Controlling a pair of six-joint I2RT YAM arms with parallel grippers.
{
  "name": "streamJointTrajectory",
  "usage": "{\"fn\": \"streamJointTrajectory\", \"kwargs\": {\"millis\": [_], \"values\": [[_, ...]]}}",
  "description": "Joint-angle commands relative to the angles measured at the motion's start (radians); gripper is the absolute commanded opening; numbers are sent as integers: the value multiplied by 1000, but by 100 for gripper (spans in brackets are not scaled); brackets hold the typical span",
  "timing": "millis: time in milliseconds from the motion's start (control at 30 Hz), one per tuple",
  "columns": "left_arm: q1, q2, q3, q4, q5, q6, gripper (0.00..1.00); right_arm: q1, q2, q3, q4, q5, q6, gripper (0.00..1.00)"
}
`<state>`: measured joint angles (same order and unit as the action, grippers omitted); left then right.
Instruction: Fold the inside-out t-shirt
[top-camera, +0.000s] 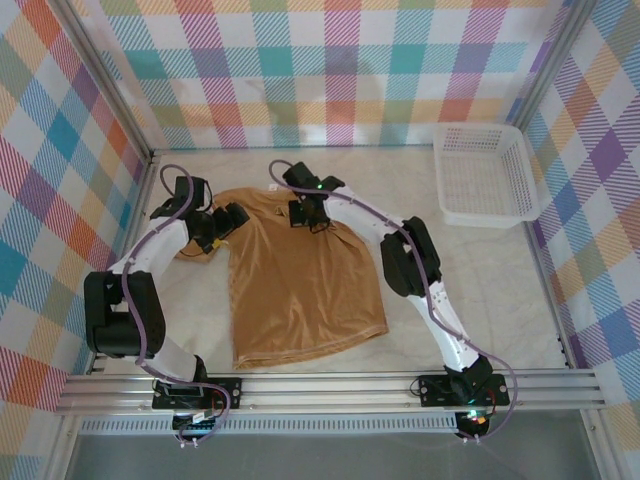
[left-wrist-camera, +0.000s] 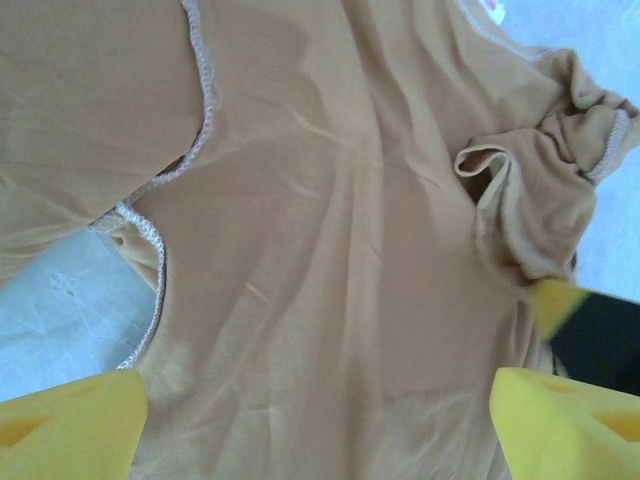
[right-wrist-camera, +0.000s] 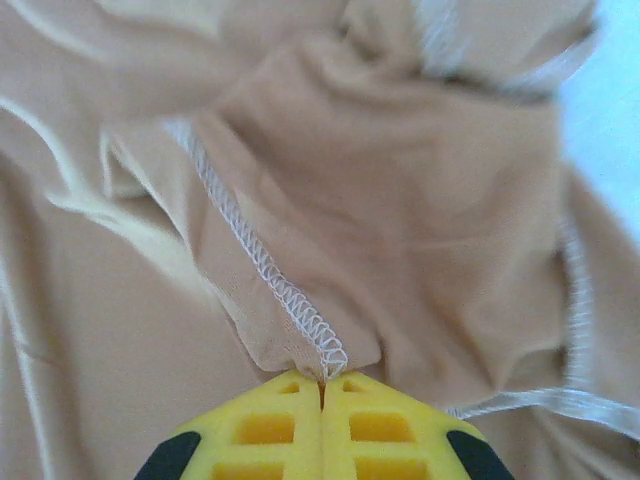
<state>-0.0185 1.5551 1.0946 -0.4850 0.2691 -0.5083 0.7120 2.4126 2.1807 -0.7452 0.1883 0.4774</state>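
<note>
One inside-out t-shirt (top-camera: 300, 285), one white basket (top-camera: 486, 172) at its 2 o'clock, two grippers, left gripper (left-wrist-camera: 320, 400) spread above the cloth, right gripper (right-wrist-camera: 322, 385) pinching a stitched seam

light: bright, even, diffuse | shadows: soft, faint | blur: left wrist view's fingers (left-wrist-camera: 70, 425) out of focus

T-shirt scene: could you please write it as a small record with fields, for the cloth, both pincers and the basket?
garment: tan t-shirt, spread on the table, seams outside
left pincer: open, over the t-shirt beside a sleeve seam
right pincer: shut on a stitched fold at the collar end
basket: white mesh, far right corner of the table
</note>
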Motion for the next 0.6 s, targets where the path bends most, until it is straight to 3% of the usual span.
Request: {"fn": "streamJointTrajectory", "kwargs": {"millis": [0,267,400,433,500,567], "values": [[1,-4,-22,-10,-4,5,89,-93,-147,9,-18,59,-33,0],[1,-52,-48,-52,-40,40,89,-423,-238,-200,37,19,110,0],[1,-46,-55,-50,-36,44,89,-469,-240,-225,18,-5,126,5],[1,-43,-51,-52,-34,44,89,-468,-243,-228,15,-8,122,12],[2,-36,-41,-53,-23,42,89,-465,-253,-238,9,-19,122,42],[0,-29,-28,-49,-10,38,89,-456,-266,-248,7,-22,121,60]]}}
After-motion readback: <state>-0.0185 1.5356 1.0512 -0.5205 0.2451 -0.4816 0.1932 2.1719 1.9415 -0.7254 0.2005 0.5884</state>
